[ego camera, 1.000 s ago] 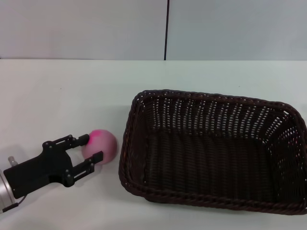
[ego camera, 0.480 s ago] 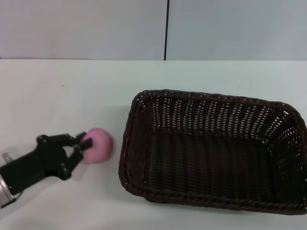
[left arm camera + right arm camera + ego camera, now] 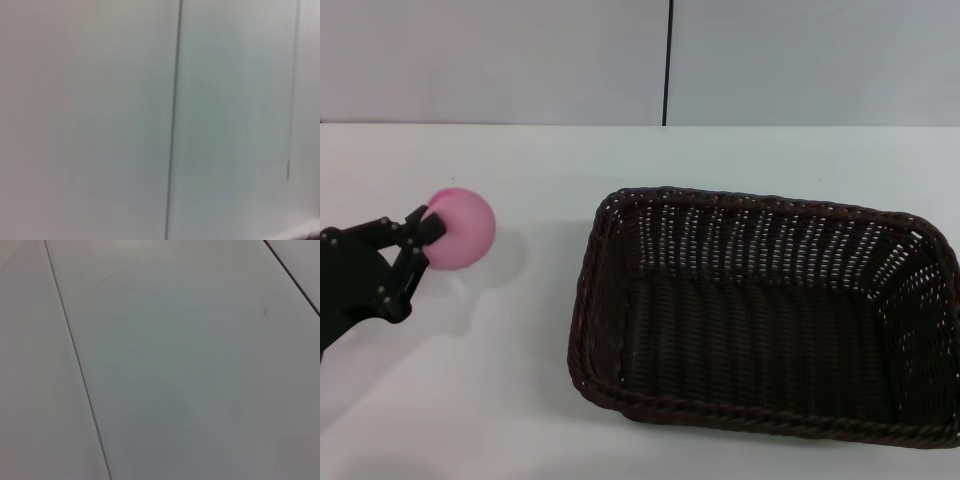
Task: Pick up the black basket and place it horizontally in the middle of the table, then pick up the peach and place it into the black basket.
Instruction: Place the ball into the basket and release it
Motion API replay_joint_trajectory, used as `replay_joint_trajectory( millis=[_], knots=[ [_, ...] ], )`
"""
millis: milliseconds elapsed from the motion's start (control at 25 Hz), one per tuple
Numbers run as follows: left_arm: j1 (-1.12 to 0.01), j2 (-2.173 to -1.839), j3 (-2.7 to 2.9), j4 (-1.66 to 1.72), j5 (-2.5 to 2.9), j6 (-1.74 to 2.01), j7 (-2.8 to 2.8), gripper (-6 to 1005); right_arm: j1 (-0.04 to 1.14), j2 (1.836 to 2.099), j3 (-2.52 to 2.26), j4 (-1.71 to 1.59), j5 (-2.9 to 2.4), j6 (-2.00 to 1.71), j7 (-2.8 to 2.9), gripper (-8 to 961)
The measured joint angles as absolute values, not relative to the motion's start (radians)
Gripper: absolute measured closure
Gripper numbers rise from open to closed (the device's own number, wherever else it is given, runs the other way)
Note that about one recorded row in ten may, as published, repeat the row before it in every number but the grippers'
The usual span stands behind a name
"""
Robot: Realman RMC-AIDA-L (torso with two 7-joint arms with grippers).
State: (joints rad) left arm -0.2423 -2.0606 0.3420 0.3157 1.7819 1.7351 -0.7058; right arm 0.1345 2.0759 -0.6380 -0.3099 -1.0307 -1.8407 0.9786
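Centrally, lay the large rectangular woven wicker basket (image 3: 765, 315), very dark brown-black, flat and open side up on the wide plain white tabletop (image 3: 620, 160), long sides running across the head view, slanted openwork walls and braided rim fully visible, interior holding nothing. Sat toward the right half of the tabletop, near edge close to the bottom of the head view.

Well apart from it on the left, was held the small round pale-pink peach (image 3: 459, 228), with a brighter magenta patch near its top. Was pinched by the black left gripper (image 3: 420, 245), fingers (image 3: 428, 228) closed against the fruit's left side. Hung clear of the tabletop, as shown by a soft shadow cast on the white surface to the right of and below the fruit. Stood level with the far left corner of the basket, outside the rim.

Entered from the left edge of the head view, the gripper body dark and angled up toward the fruit.

Showed only pale grey wall panels with thin dark seams in both wrist views; no sign of the right gripper in any view.
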Motion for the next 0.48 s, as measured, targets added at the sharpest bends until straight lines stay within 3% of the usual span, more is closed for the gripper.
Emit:
replay_joint_trajectory(
  millis=[480],
  knots=[
    [-0.369, -2.069, 0.370, 0.198, 1.776, 1.943, -0.755, 958, 0.166, 2.075, -0.638, -0.283, -1.032, -1.841, 0.979, 375]
  ],
)
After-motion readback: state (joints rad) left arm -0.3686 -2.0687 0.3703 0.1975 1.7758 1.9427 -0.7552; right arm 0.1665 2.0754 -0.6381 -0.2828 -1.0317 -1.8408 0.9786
